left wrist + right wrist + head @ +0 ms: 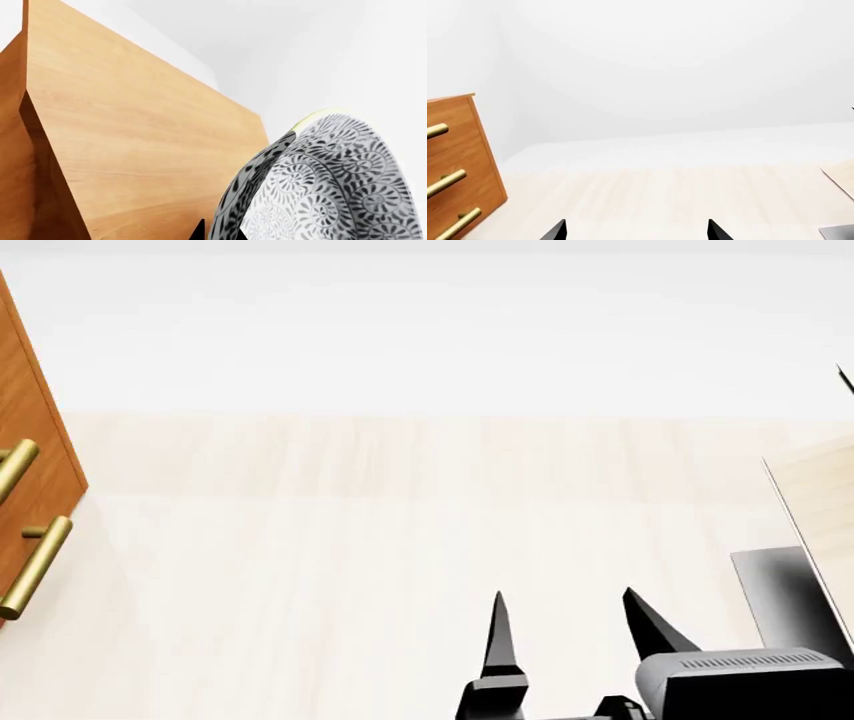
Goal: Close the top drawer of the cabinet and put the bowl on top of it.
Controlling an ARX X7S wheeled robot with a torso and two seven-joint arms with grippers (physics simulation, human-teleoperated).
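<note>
Bowl close to the left wrist camera, beside the cabinet, apparently pinched at its rim by the left fingers. Likely rigid, glazed, slippery, breakable: best held firmly across the rim. Right fingers spread, holding nothing.

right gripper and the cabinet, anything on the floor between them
Nothing: in the head view, only bare pale floor lies between the right gripper and the cabinet at the left edge. The right wrist view shows the same empty stretch.
</note>
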